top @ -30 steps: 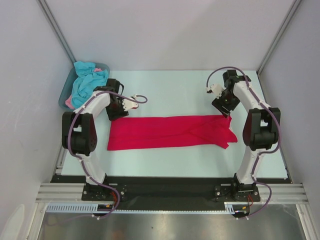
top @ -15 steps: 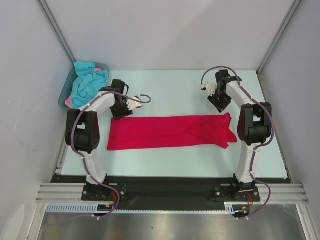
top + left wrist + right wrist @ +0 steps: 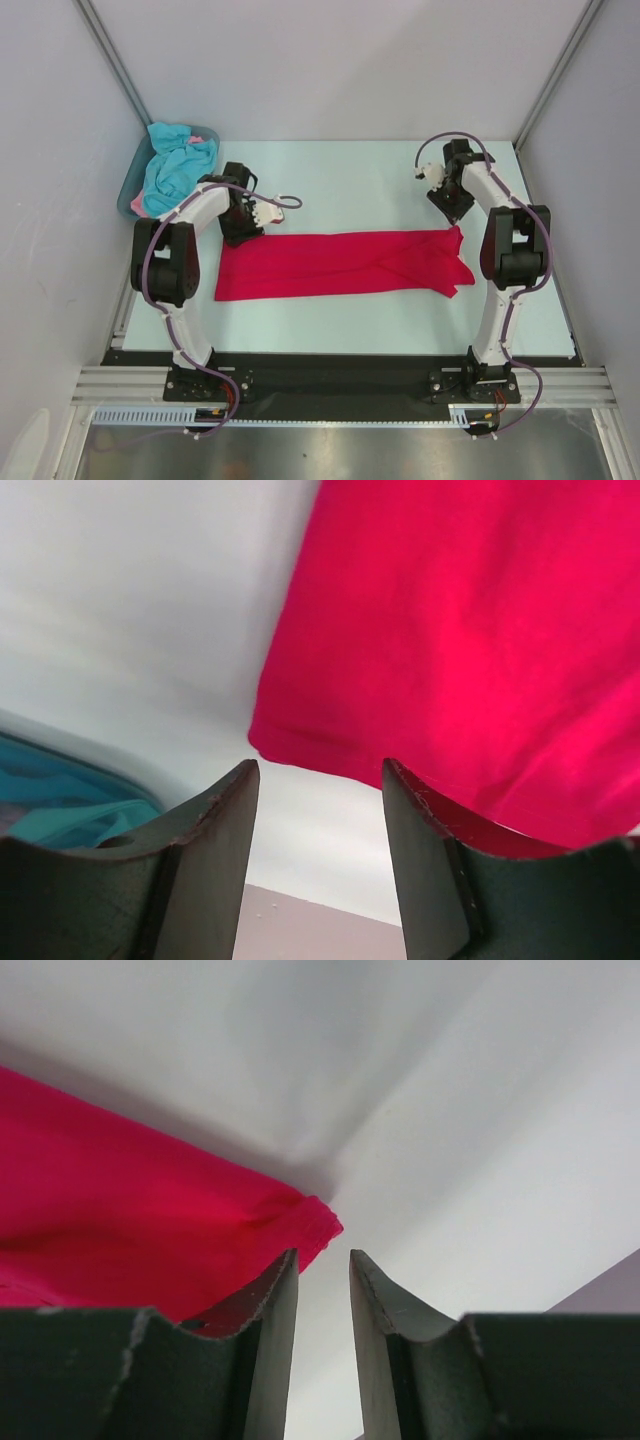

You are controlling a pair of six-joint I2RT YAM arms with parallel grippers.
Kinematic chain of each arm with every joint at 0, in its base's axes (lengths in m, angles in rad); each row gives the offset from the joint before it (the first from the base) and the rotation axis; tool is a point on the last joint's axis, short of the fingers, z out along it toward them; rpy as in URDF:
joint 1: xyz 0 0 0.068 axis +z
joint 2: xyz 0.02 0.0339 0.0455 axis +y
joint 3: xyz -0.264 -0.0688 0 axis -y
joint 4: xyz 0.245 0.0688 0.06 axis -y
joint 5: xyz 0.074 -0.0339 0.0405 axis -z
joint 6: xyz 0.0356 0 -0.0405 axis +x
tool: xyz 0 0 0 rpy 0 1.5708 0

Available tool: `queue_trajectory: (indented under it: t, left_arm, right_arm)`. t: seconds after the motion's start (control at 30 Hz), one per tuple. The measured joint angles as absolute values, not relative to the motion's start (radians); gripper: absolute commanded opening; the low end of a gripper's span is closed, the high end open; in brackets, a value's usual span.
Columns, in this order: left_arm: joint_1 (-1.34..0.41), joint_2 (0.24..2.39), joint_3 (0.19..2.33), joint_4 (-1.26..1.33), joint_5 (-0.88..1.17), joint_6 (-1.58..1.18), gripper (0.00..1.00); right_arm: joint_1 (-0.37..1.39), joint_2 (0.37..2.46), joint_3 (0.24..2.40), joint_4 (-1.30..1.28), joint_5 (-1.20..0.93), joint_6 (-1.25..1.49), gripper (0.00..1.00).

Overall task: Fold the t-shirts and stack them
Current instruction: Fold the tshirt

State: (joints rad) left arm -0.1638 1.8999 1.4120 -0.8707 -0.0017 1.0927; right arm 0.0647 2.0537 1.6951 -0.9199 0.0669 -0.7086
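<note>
A crimson red t-shirt (image 3: 340, 262) lies folded into a long flat strip across the middle of the table. My left gripper (image 3: 243, 232) hovers just beyond its far left corner, jaws open and empty; the left wrist view shows that gripper (image 3: 320, 780) and the shirt (image 3: 460, 630) with bare table between the fingers. My right gripper (image 3: 454, 213) is just beyond the far right corner. In the right wrist view that gripper (image 3: 322, 1270) has a narrow gap holding nothing, and the shirt's corner (image 3: 150, 1210) lies beside the left finger. A turquoise-blue t-shirt (image 3: 175, 165) and a bit of pink cloth (image 3: 137, 204) sit in the tub.
The grey-blue plastic tub (image 3: 128, 190) stands at the table's far left corner, close behind my left arm; its rim also shows in the left wrist view (image 3: 90, 760). Enclosure walls stand close on the left, right and back.
My right gripper has come off the shirt's far right corner, swung back and left, then returned right. My left gripper has shifted slightly right. The shirt lies still.
</note>
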Motion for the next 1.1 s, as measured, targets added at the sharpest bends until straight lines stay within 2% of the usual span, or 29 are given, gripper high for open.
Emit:
queue_trajectory:
  t: [0.37,1.1]
  left_arm:
    - [-0.165,1.953,1.441,-0.916,0.007,1.092,0.56]
    - [-0.181,2.043,1.468,-0.905,-0.057,1.068,0.53]
  right_arm:
    - [0.060,2.075,1.665,-0.909,0.072,-0.707,0.29]
    - [0.071,2.149,1.645,-0.831,0.133,-0.668,0.30]
